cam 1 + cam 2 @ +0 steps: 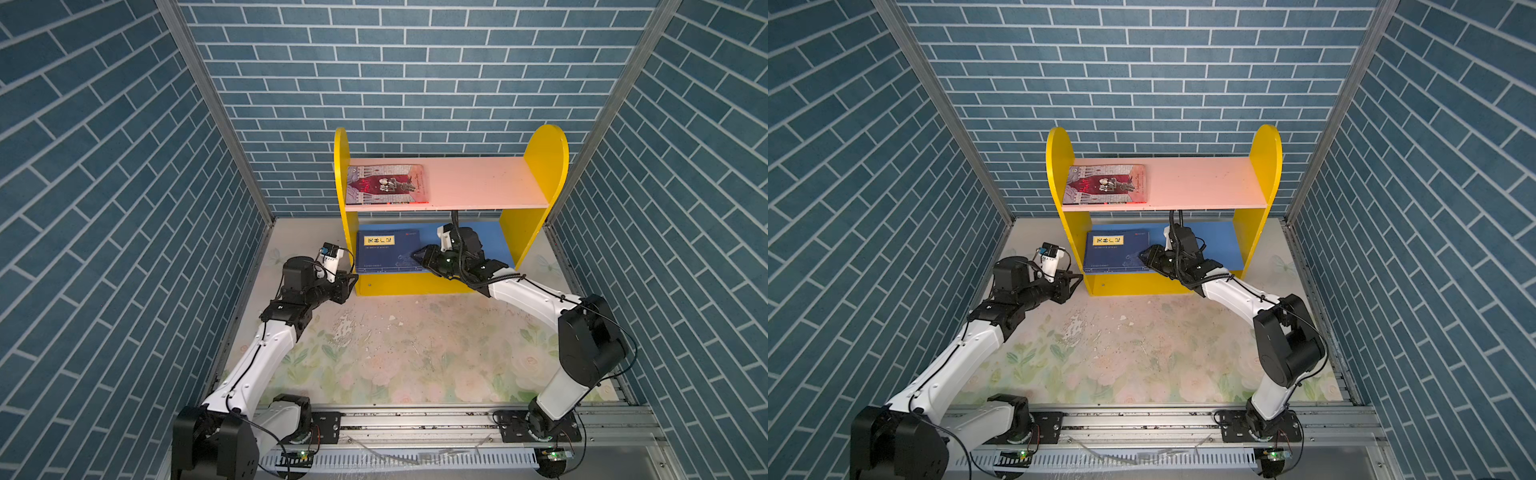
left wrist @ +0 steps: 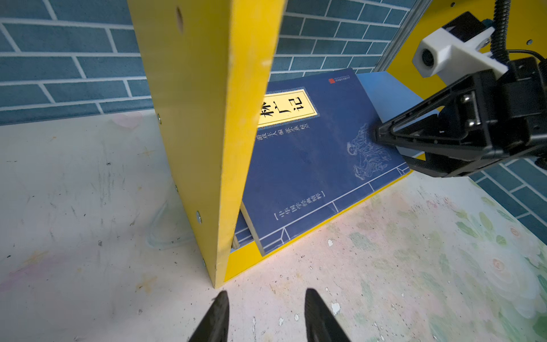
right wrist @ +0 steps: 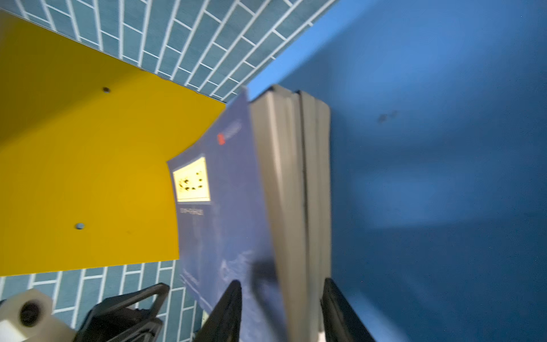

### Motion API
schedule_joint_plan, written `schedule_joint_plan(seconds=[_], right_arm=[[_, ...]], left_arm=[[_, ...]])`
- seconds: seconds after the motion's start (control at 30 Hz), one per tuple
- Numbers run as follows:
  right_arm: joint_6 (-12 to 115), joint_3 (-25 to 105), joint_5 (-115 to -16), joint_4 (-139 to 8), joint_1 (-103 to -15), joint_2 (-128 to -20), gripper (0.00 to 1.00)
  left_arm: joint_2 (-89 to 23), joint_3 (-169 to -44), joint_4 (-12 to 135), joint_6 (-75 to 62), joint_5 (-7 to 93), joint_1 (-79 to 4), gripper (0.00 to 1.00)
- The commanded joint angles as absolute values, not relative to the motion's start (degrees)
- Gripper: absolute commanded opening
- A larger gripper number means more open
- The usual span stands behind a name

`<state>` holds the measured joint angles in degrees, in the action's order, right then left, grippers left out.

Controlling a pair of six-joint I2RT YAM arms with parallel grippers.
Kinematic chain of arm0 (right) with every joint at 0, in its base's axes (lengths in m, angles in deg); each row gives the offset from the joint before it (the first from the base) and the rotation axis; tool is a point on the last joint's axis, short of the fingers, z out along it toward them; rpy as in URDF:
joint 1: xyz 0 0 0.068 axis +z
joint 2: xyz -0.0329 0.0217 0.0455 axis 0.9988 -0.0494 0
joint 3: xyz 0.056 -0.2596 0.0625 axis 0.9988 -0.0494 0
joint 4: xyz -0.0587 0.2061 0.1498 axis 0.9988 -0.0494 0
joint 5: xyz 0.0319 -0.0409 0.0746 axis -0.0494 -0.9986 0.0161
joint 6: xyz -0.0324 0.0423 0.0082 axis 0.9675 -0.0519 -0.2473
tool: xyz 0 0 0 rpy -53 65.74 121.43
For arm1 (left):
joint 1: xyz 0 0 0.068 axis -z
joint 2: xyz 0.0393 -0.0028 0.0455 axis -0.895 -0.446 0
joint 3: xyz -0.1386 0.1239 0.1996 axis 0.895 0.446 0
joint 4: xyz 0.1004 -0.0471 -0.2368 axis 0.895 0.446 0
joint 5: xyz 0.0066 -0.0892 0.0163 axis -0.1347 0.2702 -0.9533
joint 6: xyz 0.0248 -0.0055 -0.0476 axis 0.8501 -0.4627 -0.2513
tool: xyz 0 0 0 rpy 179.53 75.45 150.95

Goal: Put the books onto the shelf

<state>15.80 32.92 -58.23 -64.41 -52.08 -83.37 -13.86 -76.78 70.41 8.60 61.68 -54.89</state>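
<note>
The shelf (image 1: 544, 158) stands at the back of the flowered desk (image 1: 415, 353) against the brick-patterned wall, and every book in view is on it. The grey-and-red book (image 1: 386, 185) lies flat on the shelf's pink upper board (image 1: 478, 183), pushed to the left end. Below it, on the blue lower board (image 1: 494, 241), the navy books (image 1: 386, 249) lie flat in a stack, also at the left end, with the yellow title label facing up. The right wrist view shows several page blocks, but blur prevents an exact count.

The right pincer (image 3: 281, 282) reaches into the lower tier from the shelf's front. Its jaws stand apart on either side of the stack's near right corner. The finger over the cover casts a shadow on it and seems to be clear of it.

The left pincer (image 2: 266, 293) hovers just outside the shelf's left side panel (image 2: 201, 118), near the panel's front edge and well above the desk. Its jaws are moderately parted and hold nothing.
</note>
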Motion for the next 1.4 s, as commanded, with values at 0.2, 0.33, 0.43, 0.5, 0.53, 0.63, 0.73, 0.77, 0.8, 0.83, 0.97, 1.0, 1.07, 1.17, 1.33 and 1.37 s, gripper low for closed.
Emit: schedule_joint_plan(seconds=[0.2, 0.33, 0.43, 0.5, 0.53, 0.63, 0.73, 0.77, 0.8, 0.83, 0.97, 1.0, 1.07, 1.17, 1.33, 1.37], right_arm=[[21.09, 34.38, -61.84, -65.39, -51.81, -81.61, 0.46], [21.09, 32.52, -60.49, -61.27, -51.85, -79.61, 0.44], [21.43, 31.40, -59.57, -59.89, -51.84, -78.45, 0.43], [21.70, 30.62, -59.17, -59.05, -51.84, -77.71, 0.42], [21.70, 30.14, -59.07, -58.49, -51.75, -77.40, 0.42], [21.79, 28.54, -58.83, -56.21, -51.85, -76.17, 0.41], [21.62, 27.82, -57.85, -54.49, -51.83, -75.99, 0.41], [21.62, 28.09, -57.31, -54.50, -51.84, -76.26, 0.40], [21.63, 28.43, -56.75, -54.42, -51.87, -76.64, 0.40], [21.47, 28.67, -56.37, -54.35, -51.87, -77.14, 0.39], [20.91, 28.37, -55.64, -53.01, -51.84, -78.34, 0.37], [20.84, 28.36, -55.56, -52.88, -51.85, -78.58, 0.37], [20.74, 28.33, -55.17, -52.08, -51.84, -78.99, 0.36], [20.65, 28.44, -54.77, -51.82, -51.84, -79.38, 0.35], [20.65, 27.72, -54.68, -51.47, -51.84, -79.61, 0.34], [20.65, 27.66, -54.67, -51.47, -51.84, -79.72, 0.34]], left_arm=[[-14.33, -74.92, 67.53, 10.79, 60.93, -54.11, 0.44], [-14.62, -74.64, 67.19, 12.01, 59.83, -54.11, 0.44], [-15.11, -74.64, 66.37, 12.73, 59.73, -54.11, 0.44], [-15.44, -74.64, 65.35, 13.08, 59.77, -54.11, 0.44], [-15.55, -74.64, 64.92, 13.09, 59.66, -54.11, 0.44], [-15.93, -73.15, 63.88, 13.34, 59.87, -54.11, 0.44], [-16.11, -72.44, 62.50, 14.44, 59.28, -54.02, 0.44], [-16.32, -72.36, 62.21, 14.70, 59.08, -54.02, 0.44], [-16.49, -72.19, 61.95, 15.11, 59.25, -54.02, 0.44], [-16.74, -72.06, 61.61, 15.29, 59.34, -54.02, 0.44], [-16.82, -71.35, 60.00, 15.11, 59.16, -54.02, 0.44], [-16.82, -71.28, 59.72, 15.11, 59.10, -54.02, 0.44], [-17.01, -71.21, 59.46, 15.02, 58.73, -54.02, 0.44], [-17.06, -70.86, 58.01, 15.11, 58.99, -54.02, 0.44], [-17.80, -70.61, 56.24, 14.76, 59.34, -54.02, 0.44], [-17.89, -70.60, 56.10, 14.67, 59.43, -54.02, 0.44]])
